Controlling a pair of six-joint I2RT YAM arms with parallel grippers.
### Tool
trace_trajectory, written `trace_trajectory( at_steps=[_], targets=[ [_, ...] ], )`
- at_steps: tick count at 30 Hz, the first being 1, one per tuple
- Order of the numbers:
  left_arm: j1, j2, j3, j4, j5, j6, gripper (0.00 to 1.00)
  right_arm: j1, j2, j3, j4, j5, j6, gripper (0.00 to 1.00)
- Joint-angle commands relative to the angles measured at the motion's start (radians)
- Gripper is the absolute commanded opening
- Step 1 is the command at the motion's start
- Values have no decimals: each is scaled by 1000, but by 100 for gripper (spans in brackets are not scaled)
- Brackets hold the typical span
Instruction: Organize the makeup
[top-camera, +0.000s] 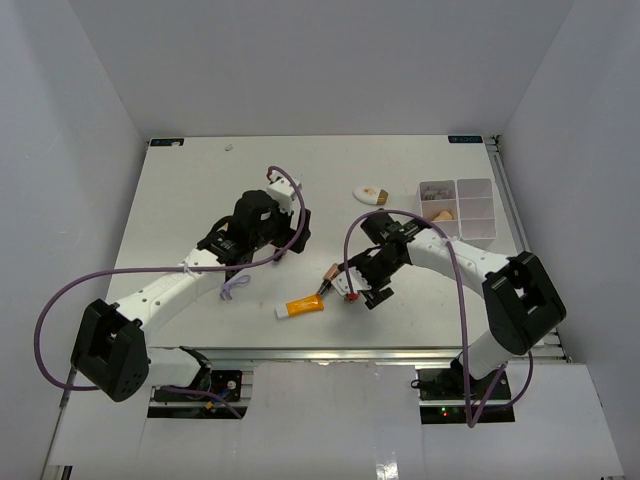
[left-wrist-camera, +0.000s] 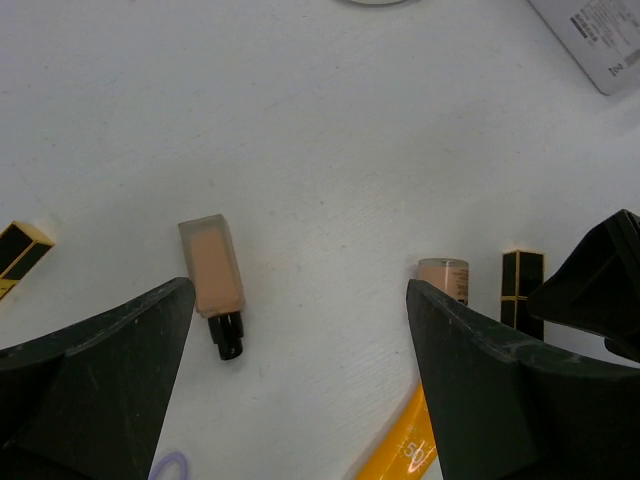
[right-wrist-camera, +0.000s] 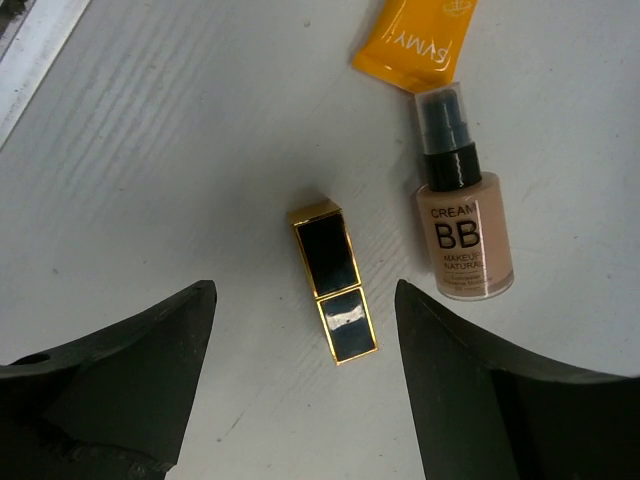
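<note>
My right gripper (right-wrist-camera: 303, 290) stands open just above the table, its jaws on either side of a black-gold case (right-wrist-camera: 335, 280) and not touching it. Beside the case lie a beige BB cream bottle (right-wrist-camera: 460, 220) and the orange tube (right-wrist-camera: 415, 40). My left gripper (left-wrist-camera: 300, 290) is open and empty over bare table. A beige foundation bottle with a black cap (left-wrist-camera: 212, 270) lies by its left finger. Another black-gold case (left-wrist-camera: 20, 255) sits at the far left, and a purple loop (left-wrist-camera: 168, 465) shows at the bottom edge. The white oval compact (top-camera: 372, 194) rests farther back.
The white compartment tray (top-camera: 458, 212) stands at the back right with a few small items in it. Both arms meet near the table's middle, the right gripper (top-camera: 358, 290) close to the orange tube (top-camera: 300, 305) and the left gripper (top-camera: 295, 235) behind it.
</note>
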Motion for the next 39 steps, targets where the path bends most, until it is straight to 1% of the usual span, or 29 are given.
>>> trace_trajectory(
  at_steps=[1,10,16,20,24,26,30,33,37,39],
  targets=[
    [38,-20,24,-9,-41,-31,98,15,53,86,1,40,-5,76],
    [67,-31,25,-15,-45,-36,98,23,129,95,1,75,-11,61],
    [69,-32,25,-15,-40,-36,98,30,171,107,2,87,-5,53],
    [70,-32,25,-14,-36,-34,98,32,193,121,3,99,12,45],
    [71,-33,24,-14,-37,-34,98,34,186,117,5,107,21,32],
    [71,-31,22,-14,-38,-34,98,32,167,106,8,110,27,27],
    [74,-28,22,-14,-34,-33,98,28,87,82,20,117,82,21],
    [76,-25,22,-14,-34,-31,98,3,13,60,37,119,140,18],
    [77,-25,21,-12,-27,-31,98,-84,-110,26,58,149,199,17],
    [77,-24,21,-12,-19,-31,98,-164,-181,-4,74,160,209,16]
  ],
)
